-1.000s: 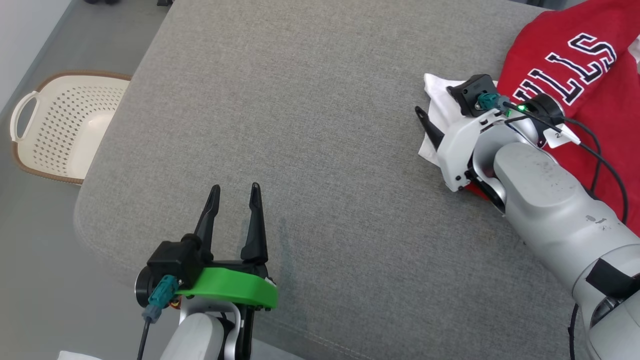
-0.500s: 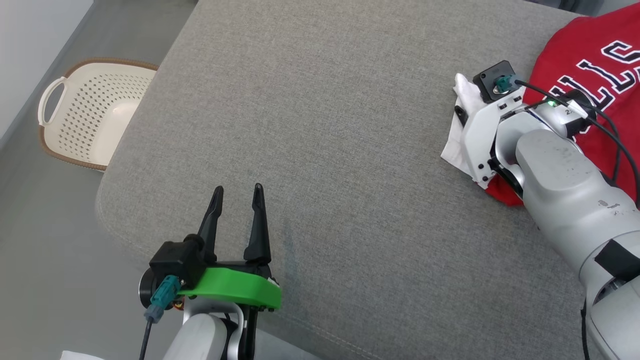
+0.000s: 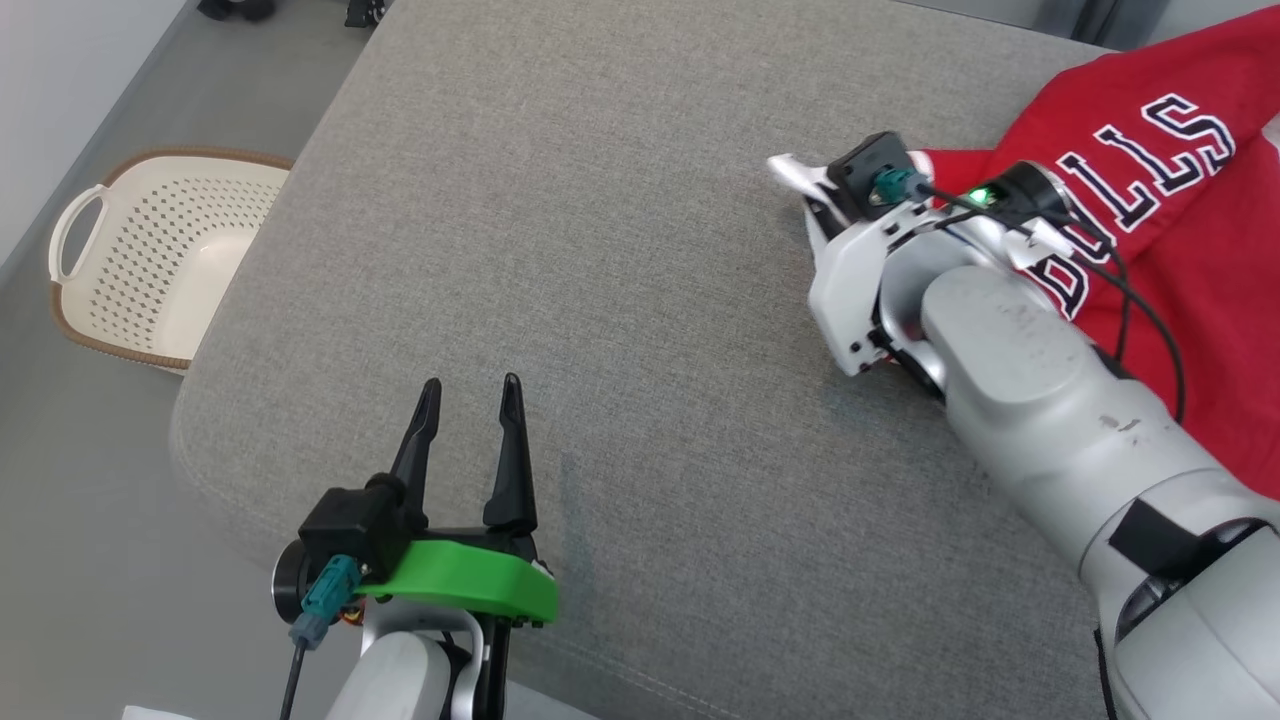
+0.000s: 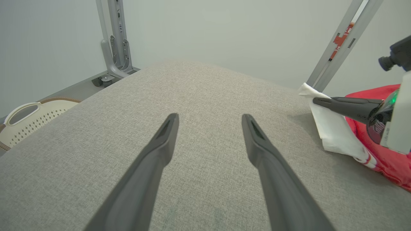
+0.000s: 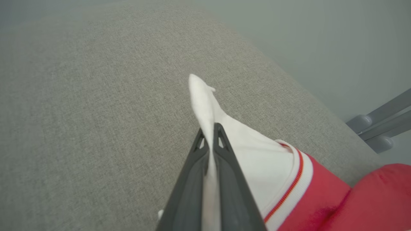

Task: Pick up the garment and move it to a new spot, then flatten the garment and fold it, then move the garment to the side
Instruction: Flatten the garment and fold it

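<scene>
On tabletop, far R side: garment. Its sleeve end points twd centre, pinched btwn fingers of R gripper. L gripper over near-L edge, well apart from garment. L of tabletop, on floor: basket. Behind far edge: frame posts.

A grey fabric-covered counter spreads across the head view, its rounded corner at 8 o'clock. At 9 o'clock a cream perforated basket with a brown rim and a loop handle stands on the grey floor, just beside the counter's edge. In the left wrist view an upright metal post rises at 11 o'clock and a slanted post at 1 o'clock, both against a pale wall.
</scene>
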